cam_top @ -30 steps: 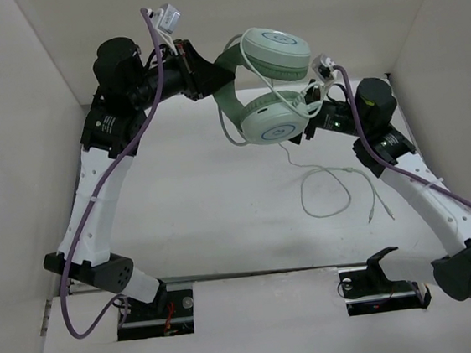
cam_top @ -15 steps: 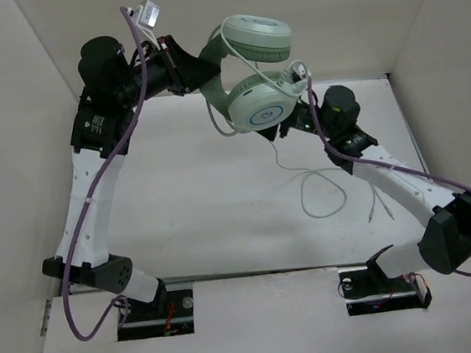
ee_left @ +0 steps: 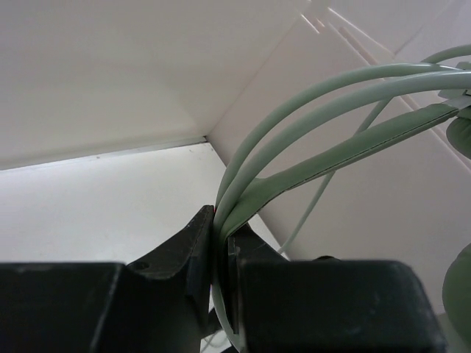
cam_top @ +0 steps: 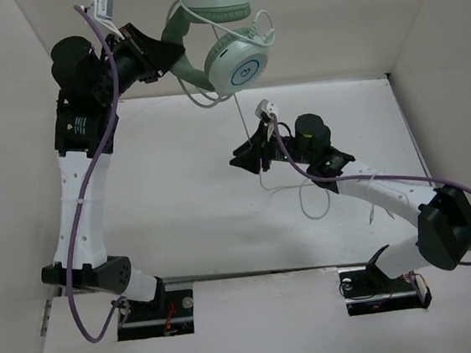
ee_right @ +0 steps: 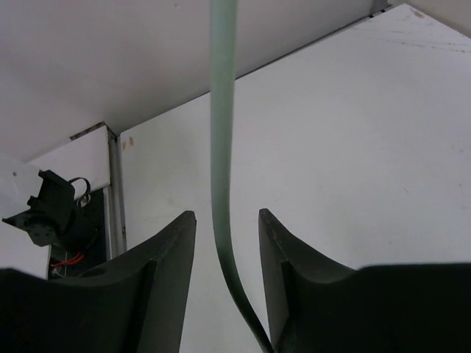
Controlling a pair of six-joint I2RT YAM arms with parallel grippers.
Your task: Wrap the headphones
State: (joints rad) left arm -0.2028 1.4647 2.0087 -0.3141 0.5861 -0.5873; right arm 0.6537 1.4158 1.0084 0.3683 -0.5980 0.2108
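The headphones [cam_top: 237, 67] are pale mint green with a blue ring on one earcup face. They are held off the table [cam_top: 179, 199] near the back wall. The mark inside the ring is too small to read. The left wrist view shows the left gripper [ee_left: 221, 239] clamped tight on the thin double headband. The right wrist view shows the cable [ee_right: 223, 110] passing between the parted fingers [ee_right: 173, 250] of the right gripper [ee_right: 227, 228], touching neither.

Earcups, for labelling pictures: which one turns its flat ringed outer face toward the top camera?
The lower earcup, seen face-on with a blue circle; the upper earcup shows mostly its edge.
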